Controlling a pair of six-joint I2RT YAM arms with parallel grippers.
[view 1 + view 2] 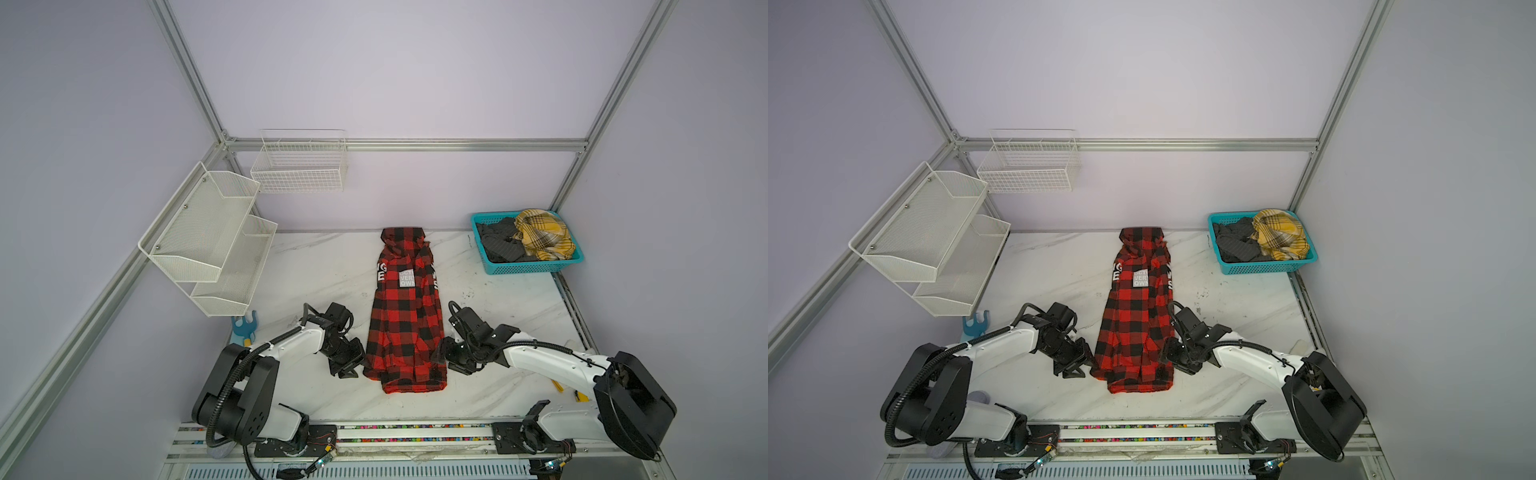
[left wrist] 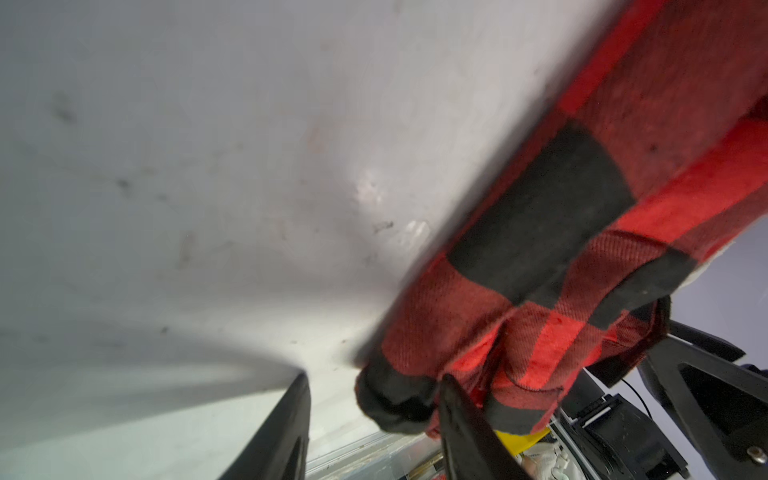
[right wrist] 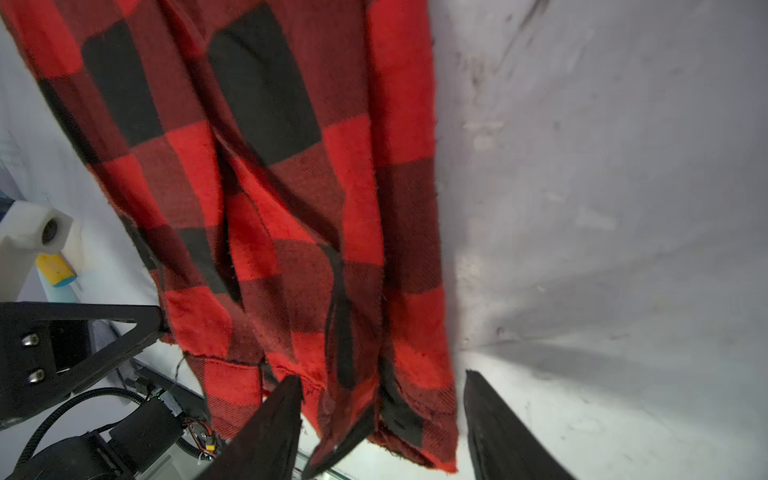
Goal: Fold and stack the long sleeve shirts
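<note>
Currently, hem-fold step: left gripper (image 2: 374, 376) and right gripper (image 3: 382, 376) jaws stand apart, red-and-black shirt (image 1: 405, 324) hem between them; next, clamp both corners.

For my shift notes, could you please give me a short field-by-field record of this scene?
Surface: white marble table
On table: red-and-black checked shirt, lying flat, sides folded in, top end toward the back wall
Left pincer: jaws apart, at the shirt's near hem corner
Right pincer: jaws apart, hem edge between them
Teal basket: far right corner, holds yellow plaid garment and dark grey garment, both crumpled
Folded stack: none visible
</note>
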